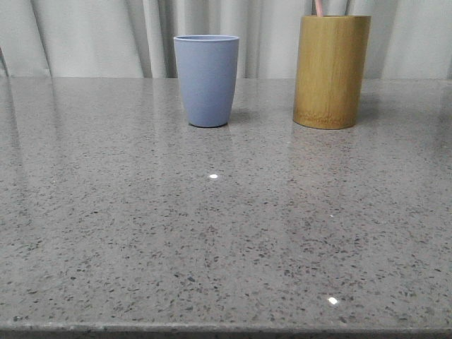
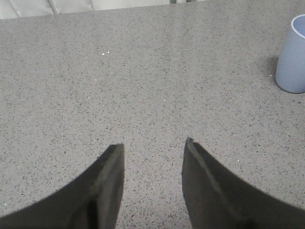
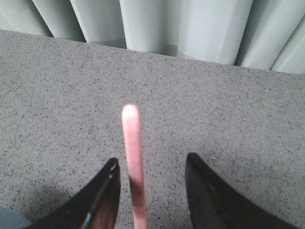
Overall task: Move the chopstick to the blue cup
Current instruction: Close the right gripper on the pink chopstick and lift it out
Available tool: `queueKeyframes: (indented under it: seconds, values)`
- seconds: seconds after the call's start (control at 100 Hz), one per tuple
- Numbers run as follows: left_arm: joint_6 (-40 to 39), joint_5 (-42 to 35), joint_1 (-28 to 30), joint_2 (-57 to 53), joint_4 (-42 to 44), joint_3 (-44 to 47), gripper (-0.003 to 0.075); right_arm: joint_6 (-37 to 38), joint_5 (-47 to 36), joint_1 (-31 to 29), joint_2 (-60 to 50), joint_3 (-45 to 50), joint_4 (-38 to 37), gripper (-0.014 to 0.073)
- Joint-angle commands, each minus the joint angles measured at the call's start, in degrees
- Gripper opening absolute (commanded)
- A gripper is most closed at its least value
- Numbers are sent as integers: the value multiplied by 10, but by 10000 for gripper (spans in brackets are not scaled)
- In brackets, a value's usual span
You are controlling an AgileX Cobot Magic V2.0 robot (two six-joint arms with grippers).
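Observation:
The blue cup (image 1: 206, 81) stands upright at the back middle of the table, and it shows at the edge of the left wrist view (image 2: 291, 57). A pale pink chopstick (image 1: 319, 7) sticks out of the tan bamboo holder (image 1: 330, 70) to the cup's right. In the right wrist view the chopstick (image 3: 132, 152) rises between the fingers of my right gripper (image 3: 151, 162). The jaws are open and the stick is nearer one finger, with a gap on both sides. My left gripper (image 2: 155, 145) is open and empty over bare table, well apart from the cup. Neither gripper shows in the front view.
The grey speckled table (image 1: 212, 233) runs to a front edge at the bottom of the front view. A pale curtain (image 1: 106, 35) hangs right behind the cup and the holder.

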Motion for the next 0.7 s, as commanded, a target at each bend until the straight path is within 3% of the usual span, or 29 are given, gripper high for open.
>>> queueKeyframes:
  seconds: [0.0,0.14,0.52,0.69]
  values:
    - [-6,-46,-1,-2,1,-15,282,-2,-35,1,-20,-31,3,345]
    - [-6,-46,-1,-2,1,-15,282,-2,-36,1,-11,-38,3,307]
    - [-6,-46,-1,-2,1,-15,282,-2,-43,1,-11,-38,2,-57]
    - [-6,-46,-1,-2,1,-15,282,-4,-51,1,-16,-43,2,-106]
